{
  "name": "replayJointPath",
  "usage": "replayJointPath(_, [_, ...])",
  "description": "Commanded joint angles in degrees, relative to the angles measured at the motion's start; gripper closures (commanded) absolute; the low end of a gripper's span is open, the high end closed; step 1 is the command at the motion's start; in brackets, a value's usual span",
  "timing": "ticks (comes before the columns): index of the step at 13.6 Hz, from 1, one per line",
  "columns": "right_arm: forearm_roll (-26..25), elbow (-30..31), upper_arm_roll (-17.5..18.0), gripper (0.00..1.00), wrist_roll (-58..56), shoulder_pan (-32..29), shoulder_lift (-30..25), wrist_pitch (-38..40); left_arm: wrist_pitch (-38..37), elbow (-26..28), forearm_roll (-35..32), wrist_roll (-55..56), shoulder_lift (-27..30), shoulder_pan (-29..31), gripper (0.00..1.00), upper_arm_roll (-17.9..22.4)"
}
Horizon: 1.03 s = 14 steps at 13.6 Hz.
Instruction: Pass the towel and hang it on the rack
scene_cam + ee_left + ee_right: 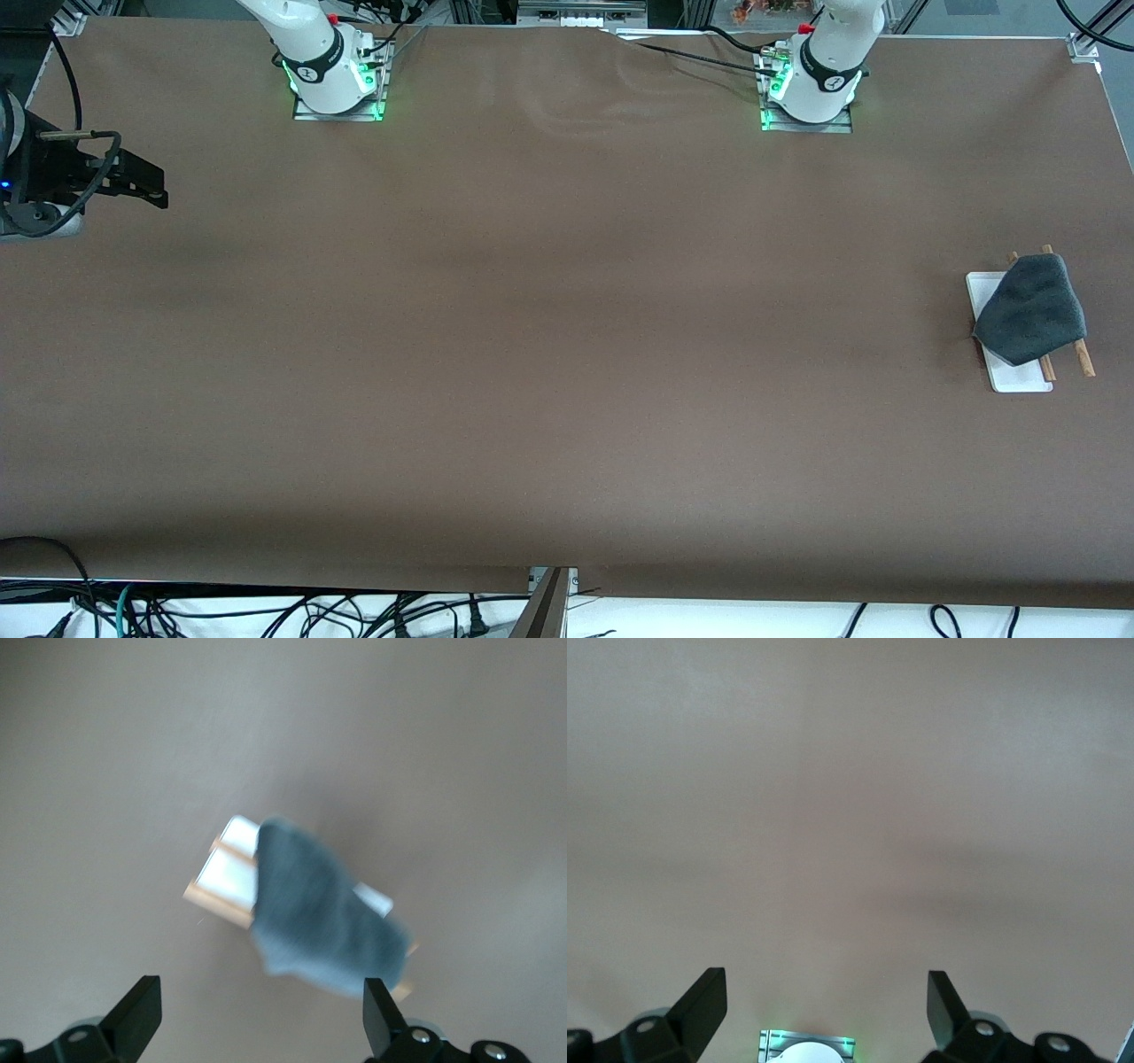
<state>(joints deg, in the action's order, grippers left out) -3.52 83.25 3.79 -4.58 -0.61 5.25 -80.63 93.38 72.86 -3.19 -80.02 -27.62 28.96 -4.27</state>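
The dark-grey towel [1032,308] lies draped over the two brown rods of the rack [1019,377], whose white base stands on the table toward the left arm's end. The left wrist view shows the towel [319,912] over the rack [226,877] from above. My left gripper [261,992] is open and empty, high over the table beside the rack; it is out of the front view. My right gripper [151,186] is open and empty, held up at the right arm's end of the table; in its wrist view [826,985] only bare table lies under it.
The brown table [567,354] stretches wide between the arms and the rack. The arm bases [337,89] [811,97] stand along the edge farthest from the front camera. The right arm's base [806,1047] shows in its wrist view. Cables [266,611] hang past the nearest edge.
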Motion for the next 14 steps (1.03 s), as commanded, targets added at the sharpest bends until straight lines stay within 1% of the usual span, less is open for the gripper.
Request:
replayJointPath(1, [0.97,0.07,0.16,0.00,-0.69,-0.35,-0.33,0.04,-6.27,0.44,0.73,14.48,4.06,-7.40,0.00,0.92])
replayJointPath(2, [0.97,0.07,0.16,0.00,-0.69,-0.35,-0.33,0.04,-6.20,1.39,0.55,18.89,6.16,-11.25,0.00,1.27])
replayJointPath(3, [0.88,0.07,0.16,0.00,-0.69,-0.35,-0.33,0.04,-6.37,1.84,-0.06,24.59,7.83,-13.81,0.00,1.36])
replayJointPath(4, [0.88,0.07,0.16,0.00,-0.69,-0.35,-0.33,0.04,-6.46,3.06,-0.06,30.21,9.59,-15.32,0.00,1.37])
replayJointPath(6, [0.88,0.07,0.16,0.00,-0.69,-0.35,-0.33,-0.05,-6.11,7.80,0.02,40.94,14.33,-19.62,0.00,1.72])
replayJointPath(8, [0.88,0.07,0.16,0.00,-0.69,-0.35,-0.33,0.04,-5.76,11.05,0.28,52.97,18.63,-22.52,0.00,1.80])
replayJointPath(9, [0.88,0.07,0.16,0.00,-0.69,-0.35,-0.33,-0.05,-4.45,12.90,0.46,59.04,20.57,-23.67,0.00,1.80])
replayJointPath(11, [0.88,0.07,0.16,0.00,-0.69,-0.35,-0.33,-0.05,-0.59,18.77,1.25,70.38,25.31,-25.17,0.00,1.80])
replayJointPath(13, [0.88,0.07,0.16,0.00,-0.69,-0.35,-0.33,-0.05,0.13,23.09,5.97,75.69,28.40,-25.44,0.00,1.98])
replayJointPath(14, [0.88,0.07,0.16,0.00,-0.69,-0.35,-0.33,-0.14,0.22,24.07,6.00,75.97,29.37,-25.61,0.00,1.98])
